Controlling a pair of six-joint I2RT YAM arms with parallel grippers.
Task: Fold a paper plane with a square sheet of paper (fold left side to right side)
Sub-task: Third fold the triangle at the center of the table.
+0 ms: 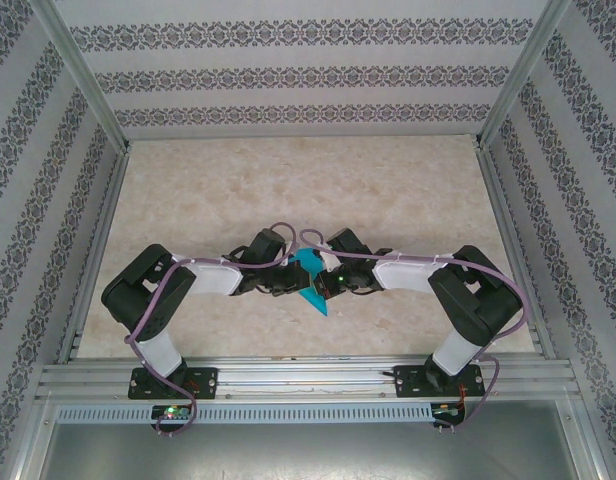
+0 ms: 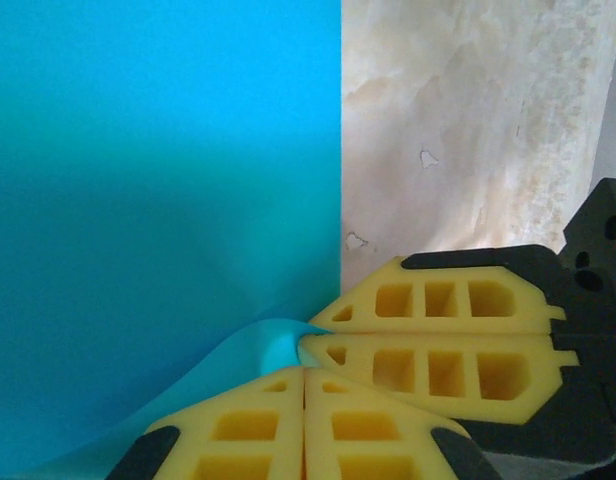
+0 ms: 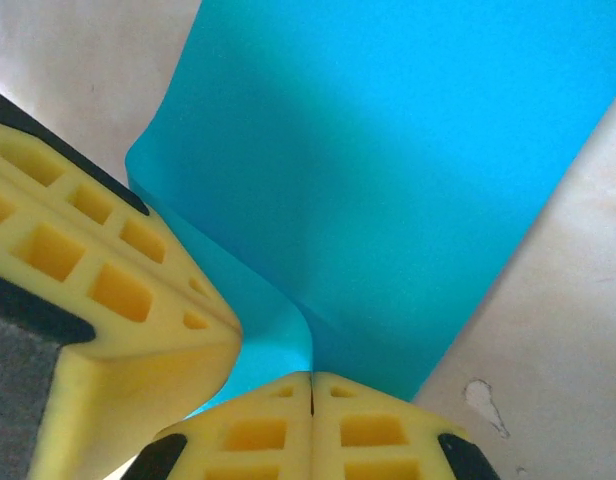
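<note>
Soft, even light falls from above onto my counter [image 1: 318, 180], bright and without glare; my arms throw only faint shadows. The overhead picture is sharp, its walls splaying toward the edges. At my wrists the sheet of paper [image 2: 158, 150] shades darker near my left pincer [image 2: 305, 380], whose close yellow fingers [image 2: 248, 430] look slightly soft.

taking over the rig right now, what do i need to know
Left claw: shut at the curled edge of the teal paper; whether it grips is unclear.
Right claw: shut, pinching that curled edge.
Paper: mid-table, between both claws, partly lifted.
Done: from above it looks part folded.
Left: press the fold flat, then finish the plane.
</note>
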